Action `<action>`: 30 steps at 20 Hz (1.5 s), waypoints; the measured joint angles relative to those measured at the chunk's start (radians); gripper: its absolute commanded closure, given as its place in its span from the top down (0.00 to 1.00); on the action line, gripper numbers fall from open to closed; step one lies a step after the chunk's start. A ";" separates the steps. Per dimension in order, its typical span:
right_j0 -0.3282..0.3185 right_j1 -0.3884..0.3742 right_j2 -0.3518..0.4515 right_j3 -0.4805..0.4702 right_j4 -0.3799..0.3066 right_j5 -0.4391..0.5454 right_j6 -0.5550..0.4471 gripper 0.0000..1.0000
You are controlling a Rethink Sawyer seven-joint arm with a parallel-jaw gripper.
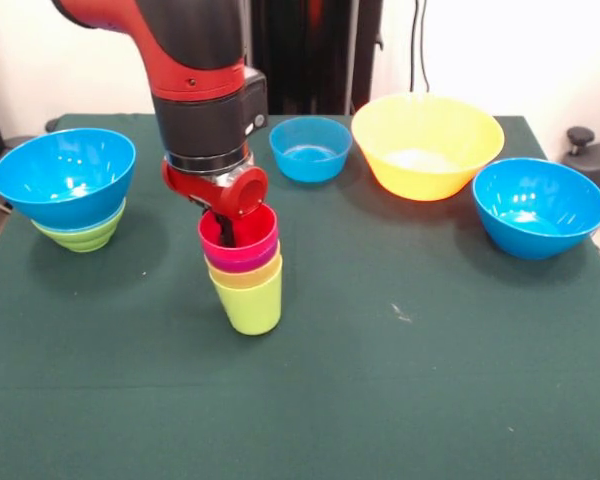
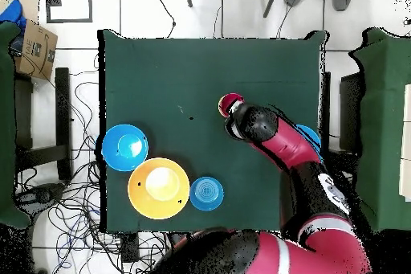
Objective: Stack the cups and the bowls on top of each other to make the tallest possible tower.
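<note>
1. Four cups point(image 1: 245, 270) nested mouth-up a little left of the table's point(image 1: 430, 380) centre: green cup point(image 1: 250, 305) lowest, then yellow and purple, with the red cup point(image 1: 252, 228) on top. Nested this way probably for steadiness, though each adds only a rim's worth of height
2. Gripper point(image 1: 227, 226) set straight down over the red cup, its tip reaching inside the mouth. Cannot tell how far open it is, or whether it has hold of the cup, since wrist and cup wall hide that. Vertical approach likely chosen so as not to tip the narrow stack
3. At far left, left blue bowl point(image 1: 65, 175) seated in the green bowl point(image 1: 85, 235), upright: a second pile, well apart from the cups
4. Loose and single along the far and right side: small bowl point(image 1: 310, 148) at far centre, yellow bowl point(image 1: 427, 145) just right of it, right blue bowl point(image 1: 538, 207) nearer and rightmost. All mouth-up, the yellow bowl's rim touching the bowls on either side
5. Judged early to midway: two short piles and three bowls not yet joined into one tower
6. Main risk: knocking the cup stack sideways, being tall for its small foot
</note>
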 measured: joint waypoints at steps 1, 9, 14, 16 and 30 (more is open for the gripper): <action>0.011 0.000 -0.013 -0.005 0.000 0.016 0.000 0.00; 0.105 -0.053 -0.086 -0.007 -0.001 0.196 0.000 0.00; 0.154 -0.112 -0.102 0.000 -0.001 0.251 0.000 0.00; 0.164 -0.127 -0.105 0.000 -0.001 0.252 0.000 0.00; 0.148 -0.152 -0.129 0.000 -0.010 0.252 0.000 0.00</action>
